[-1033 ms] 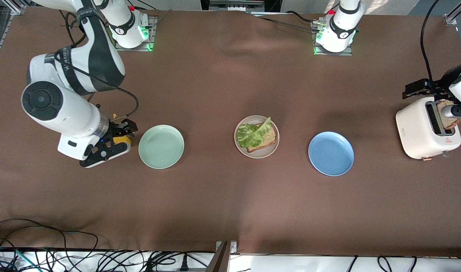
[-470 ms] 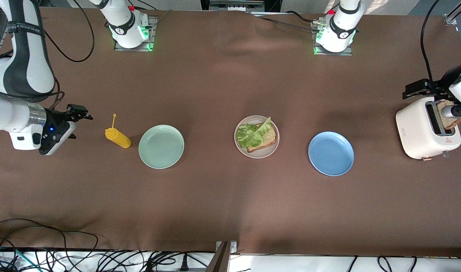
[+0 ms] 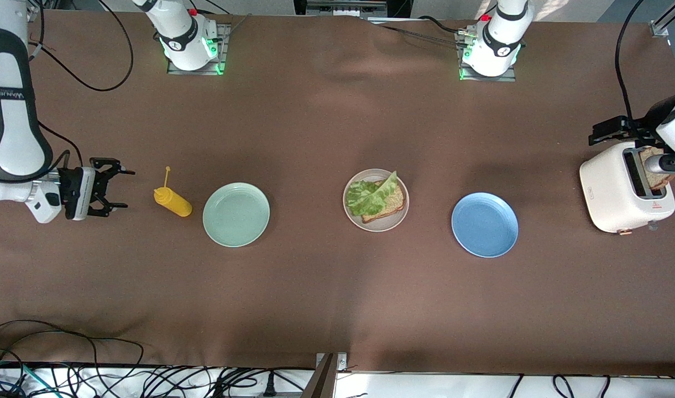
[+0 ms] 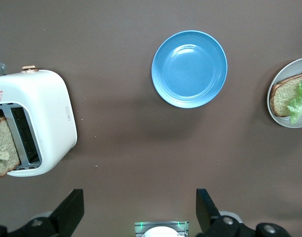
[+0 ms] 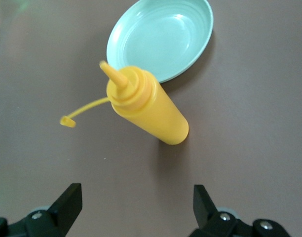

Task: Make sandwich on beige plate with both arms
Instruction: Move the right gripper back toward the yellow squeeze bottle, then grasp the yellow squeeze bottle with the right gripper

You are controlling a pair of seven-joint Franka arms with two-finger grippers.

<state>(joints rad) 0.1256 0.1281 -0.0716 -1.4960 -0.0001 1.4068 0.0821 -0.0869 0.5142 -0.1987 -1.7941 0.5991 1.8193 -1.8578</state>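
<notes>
The open sandwich [image 3: 377, 199], one square slice of brown wholegrain bread under a ruffled green lettuce leaf, lies on the round pale beige ridged plate [image 3: 355, 214], well apart from both sets of jaws. It looks light, soft and crumbly, so a gentle pinch across opposite crust edges seems wisest. A second brown bread slice [image 4: 4, 147] stands in the white two-slot toaster [image 4: 46, 118], its top edge offering a hold. The left gripper [image 4: 140, 210] hovers over the toaster, jaws spread wide and holding nothing. The right gripper [image 3: 111, 187], also fully released and empty, points at the yellow plastic squeeze bottle [image 5: 150, 107] just ahead of its fingertips, not touching it.
</notes>
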